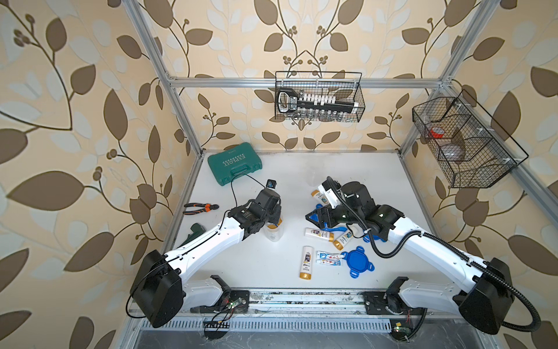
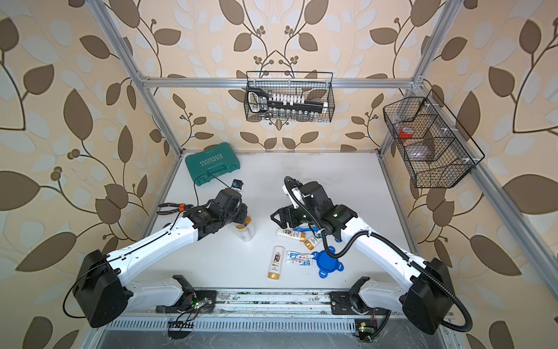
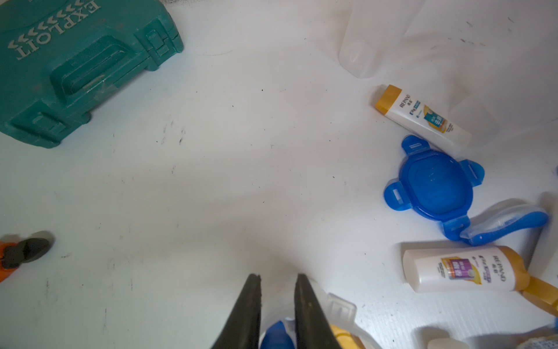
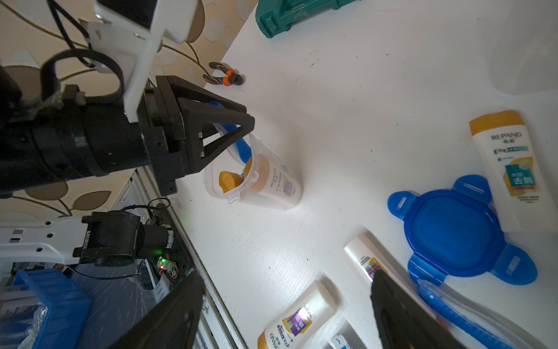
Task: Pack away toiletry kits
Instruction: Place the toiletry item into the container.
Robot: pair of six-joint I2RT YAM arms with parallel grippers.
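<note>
fingers of the left gripper point down at the mouth of a clear plastic jar in both top views. the jar stands right under the tips, and from up here their spread cannot be told. the right gripper hangs over the loose bottles, well apart from that jar. in the left wrist view the two fingers stand a narrow slit apart with nothing between their tips. further back in the slit sits the blue toothbrush, and the jar's rim and a gold-capped bottle lie just to one side of them. in the right wrist view the toothbrush runs from between the left fingers slantwise down into the jar. its long axis is at a wide angle to the fingers and its low end is among gold caps. whether the pads pinch it or only flank it i cannot tell. the right fingers are spread wide and empty, with a lying bottle just beside one tip. the brush looks seated, so the left fingers would best let go and back out along its axis, not sideways, lest the jar tip.
</note>
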